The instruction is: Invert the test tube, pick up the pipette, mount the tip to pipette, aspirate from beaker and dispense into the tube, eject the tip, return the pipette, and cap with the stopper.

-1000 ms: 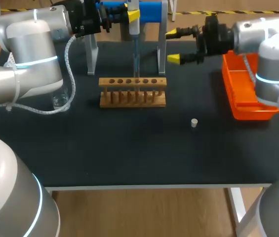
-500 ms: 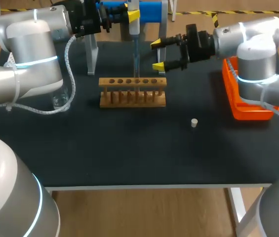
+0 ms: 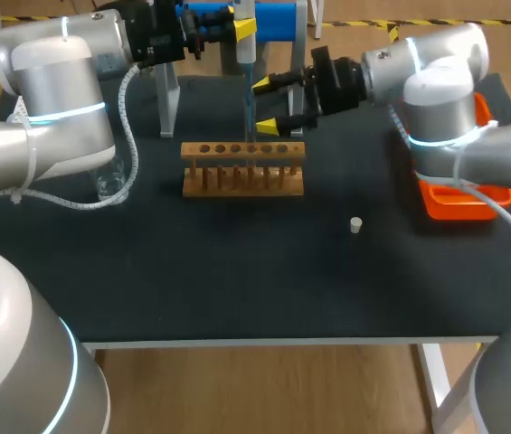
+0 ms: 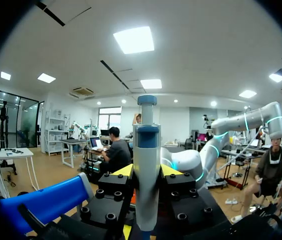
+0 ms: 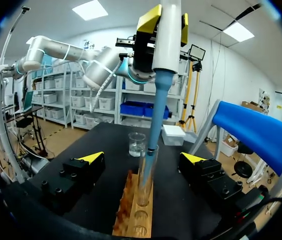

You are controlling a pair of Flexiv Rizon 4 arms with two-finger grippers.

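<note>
My left gripper is shut on the pipette high over the back of the table. The pipette's blue tip reaches down into the mouth of a glass test tube that stands upright in the wooden rack. In the left wrist view the pipette stands clamped in the left gripper. My right gripper is open, one finger on each side of the test tube without touching it; the right wrist view shows this too. The small stopper lies on the mat right of the rack.
A glass beaker with clear liquid stands left of the rack, and shows as the beaker beyond the tube. A blue pipette stand is at the back. An orange tray lies at the right edge, under my right arm.
My right arm has swung left from over the orange tray, bringing its open fingers to either side of the test tube. The left arm and pipette have stayed still.
</note>
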